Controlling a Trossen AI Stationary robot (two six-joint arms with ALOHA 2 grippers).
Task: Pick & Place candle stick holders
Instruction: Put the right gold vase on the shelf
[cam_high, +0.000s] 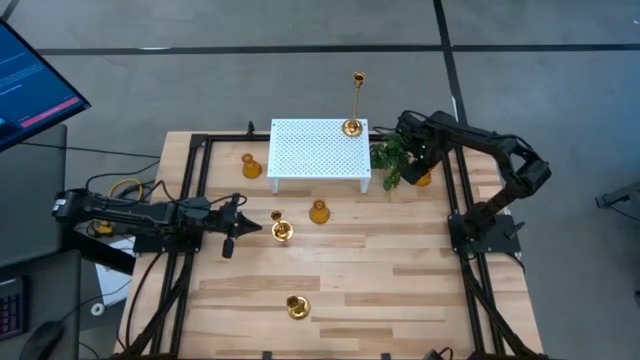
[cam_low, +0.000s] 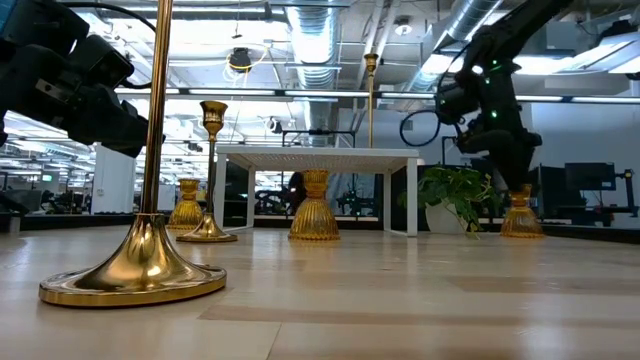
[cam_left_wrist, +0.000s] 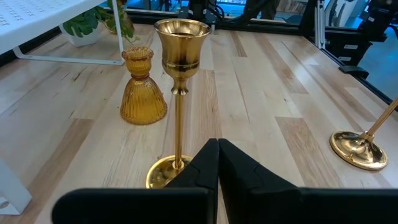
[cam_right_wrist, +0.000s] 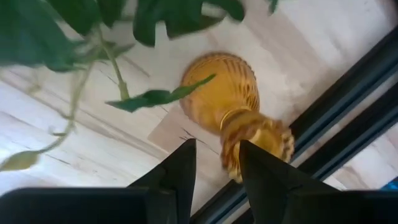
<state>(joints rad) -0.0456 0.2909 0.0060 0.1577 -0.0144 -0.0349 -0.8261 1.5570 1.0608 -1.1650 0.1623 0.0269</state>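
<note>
Nearest the low camera, a tall holder (cam_low: 140, 262) stands upright at the table's front edge, its thin stem running straight up out of view; from above it shows as a round base (cam_high: 297, 307).

Left gripper (cam_high: 243, 227) lies low over the table's left side, pointing toward the middle. Its fingers (cam_left_wrist: 205, 165) are pressed together with nothing between them. Just beyond their tips stands a cup-topped holder (cam_left_wrist: 180, 59), stem vertical, cup mouth up, base (cam_high: 282, 232) on the wood. A squat ribbed holder (cam_left_wrist: 142, 93) stands upright a little farther on, near the front of the white stand (cam_high: 318, 150).

Another squat holder (cam_high: 251, 165) sits upright beside the stand's left end. On the stand's back right corner a tall thin holder (cam_high: 352, 126) stands vertical, its stem rising well above the top.

Right gripper (cam_high: 424, 158) hangs over the table's right side, beside the plant (cam_high: 391, 157). Its fingers (cam_right_wrist: 180, 168) are parted a little, and the last squat holder (cam_right_wrist: 239, 109) is under them; its neck shows in the gap in the wrist view, but I cannot tell whether the fingers touch it. In the low view that holder (cam_low: 521, 215) stands upright on the table, neck up.
</note>
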